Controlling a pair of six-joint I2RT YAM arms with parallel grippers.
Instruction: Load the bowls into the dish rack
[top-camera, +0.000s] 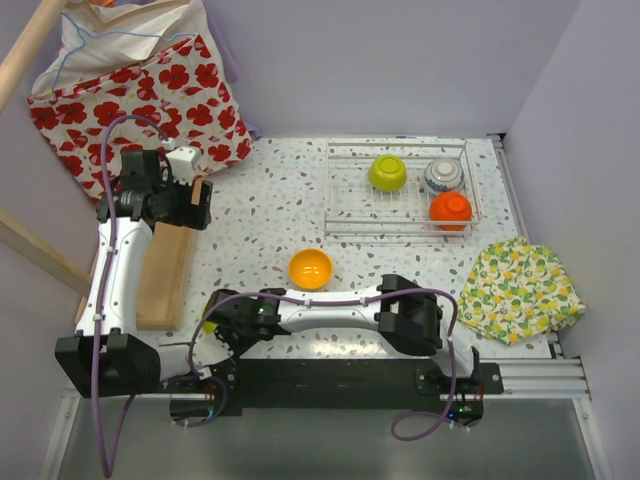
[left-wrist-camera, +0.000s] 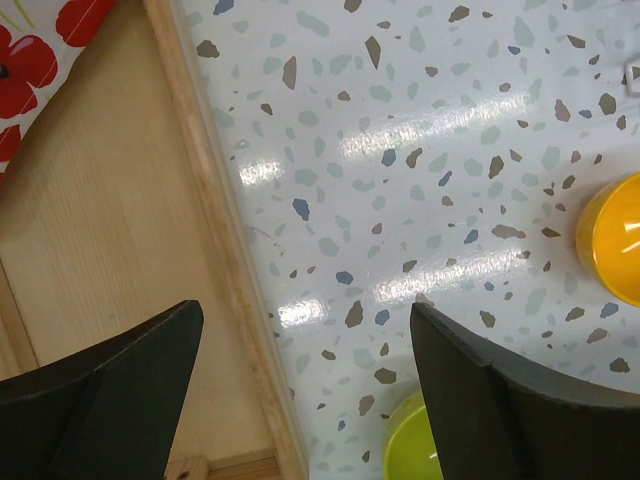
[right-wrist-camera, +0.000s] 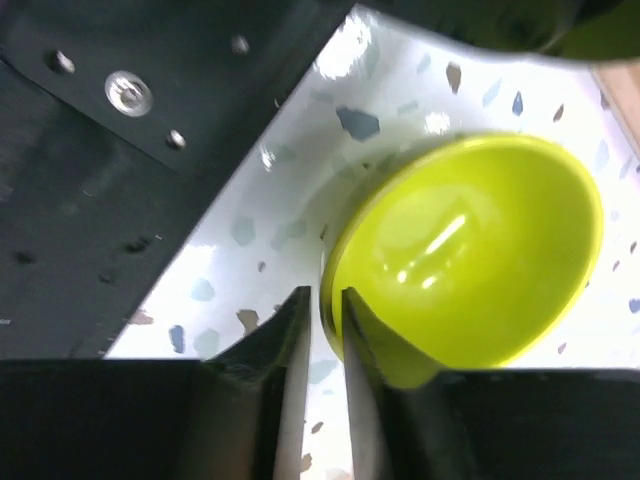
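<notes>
The wire dish rack (top-camera: 340, 190) at the back right holds a lime green bowl (top-camera: 388, 173), a blue-patterned bowl (top-camera: 443, 176) and a red-orange bowl (top-camera: 451, 210). An orange-yellow bowl (top-camera: 310, 268) sits on the table; its edge shows in the left wrist view (left-wrist-camera: 615, 240). My right gripper (right-wrist-camera: 325, 315) reaches left along the near edge (top-camera: 218, 328) and is closing on the rim of a second lime green bowl (right-wrist-camera: 470, 250), one finger inside, one outside. That bowl also shows at the bottom of the left wrist view (left-wrist-camera: 415, 445). My left gripper (left-wrist-camera: 305, 330) is open and empty above the wooden tray's edge (top-camera: 195, 205).
A flat wooden tray (top-camera: 165, 275) lies along the left side. A red-flowered bag (top-camera: 140, 90) stands at the back left. A lemon-print cloth (top-camera: 520, 290) lies at the right. The right arm's base (right-wrist-camera: 110, 180) is far to the right of the second lime green bowl.
</notes>
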